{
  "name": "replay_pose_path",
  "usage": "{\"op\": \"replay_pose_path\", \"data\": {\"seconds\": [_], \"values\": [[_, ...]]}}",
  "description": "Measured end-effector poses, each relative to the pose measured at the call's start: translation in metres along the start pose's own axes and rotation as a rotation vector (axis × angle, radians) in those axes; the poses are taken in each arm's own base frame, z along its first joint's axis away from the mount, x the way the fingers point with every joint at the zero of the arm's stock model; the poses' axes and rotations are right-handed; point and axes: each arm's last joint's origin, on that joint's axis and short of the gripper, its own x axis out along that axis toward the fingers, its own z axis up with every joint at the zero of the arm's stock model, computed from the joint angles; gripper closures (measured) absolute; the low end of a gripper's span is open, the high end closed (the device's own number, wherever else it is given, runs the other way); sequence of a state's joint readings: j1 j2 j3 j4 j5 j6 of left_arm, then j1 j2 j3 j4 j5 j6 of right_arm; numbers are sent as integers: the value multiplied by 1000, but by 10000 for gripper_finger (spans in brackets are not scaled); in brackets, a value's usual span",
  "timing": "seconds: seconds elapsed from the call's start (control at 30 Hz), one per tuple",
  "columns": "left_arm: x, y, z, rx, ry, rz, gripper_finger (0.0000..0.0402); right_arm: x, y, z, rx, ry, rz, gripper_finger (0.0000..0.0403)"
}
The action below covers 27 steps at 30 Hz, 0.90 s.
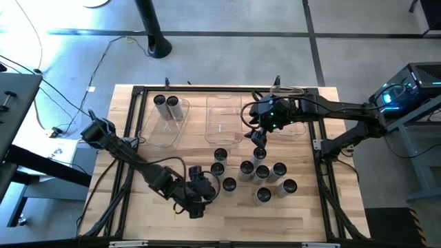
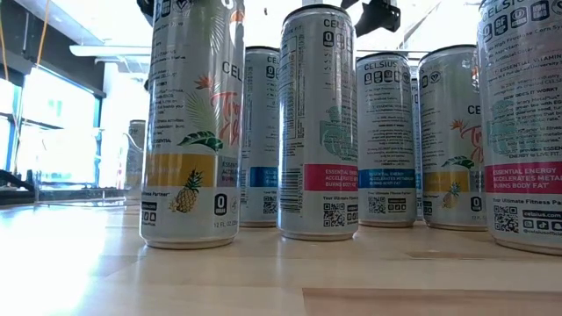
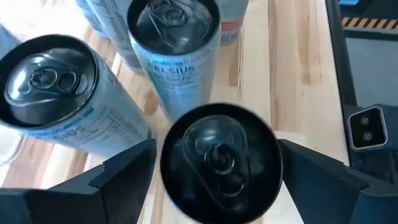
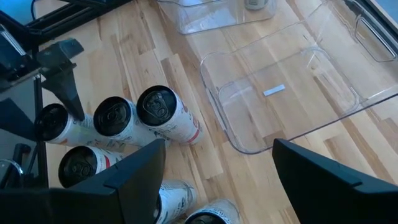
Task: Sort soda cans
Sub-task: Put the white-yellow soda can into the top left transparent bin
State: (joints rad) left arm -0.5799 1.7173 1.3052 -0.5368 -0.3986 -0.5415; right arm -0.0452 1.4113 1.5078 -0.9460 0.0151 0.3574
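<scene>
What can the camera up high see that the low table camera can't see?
Only the high view shows the clear bins, two cans already in the leftmost bin, and both arms: the left end effector open around a can, the right end effector open above the group. Only the low view shows the can labels, like a pineapple. Both show the standing cans.

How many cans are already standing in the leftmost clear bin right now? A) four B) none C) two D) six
C: the high view shows two soda cans side by side at the far end of the leftmost bin, while the rest stand on the table.
</scene>
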Motion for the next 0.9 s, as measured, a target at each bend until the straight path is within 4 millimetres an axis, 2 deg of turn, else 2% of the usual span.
{"op": "replay_pose_path", "data": {"seconds": [0.33,0.47,0.57,0.7,0.8,0.9], "values": [[16,-4,-5,-3,56,-37,78,0,0,0,-3,0,0,111],[14,-4,-5,-3,53,-42,79,0,0,0,0,0,0,111],[14,-3,-4,-4,49,-41,100,0,0,0,0,0,0,111],[14,-3,-3,-5,37,-29,163,0,0,0,0,0,0,111],[14,-3,-1,-13,23,-37,162,0,0,0,0,0,0,111],[5,1,-1,-10,35,-34,162,0,0,0,0,2,5,111]]}}
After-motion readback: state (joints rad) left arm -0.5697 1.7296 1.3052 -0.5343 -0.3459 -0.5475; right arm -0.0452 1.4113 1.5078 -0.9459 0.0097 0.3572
